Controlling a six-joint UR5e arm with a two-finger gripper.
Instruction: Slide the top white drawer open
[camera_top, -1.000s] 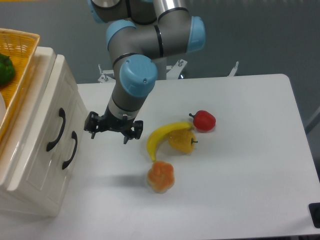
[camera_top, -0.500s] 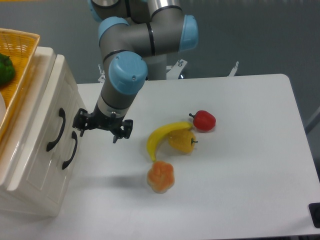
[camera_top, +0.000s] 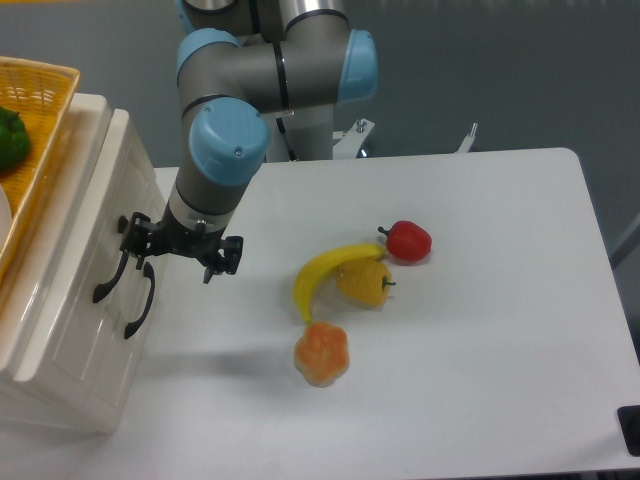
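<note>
Hand (camera_top: 180, 248) spread wide at drawer handle (camera_top: 112, 268)

UR5e arm (camera_top: 262, 75): thick silver-grey metal tube segments, dark grey joint housings, round light-blue plastic end caps. Narrower grey wrist section. Small black two-finger gripper (camera_top: 180, 250) at tip, angular black fingers, tiny metallic details, too small for more.

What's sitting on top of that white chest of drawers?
A yellow wicker basket rests on the white chest. Inside it a green vegetable shows at the picture's edge. The rest of the basket runs out of frame, so anything else in it cannot be seen.
</note>
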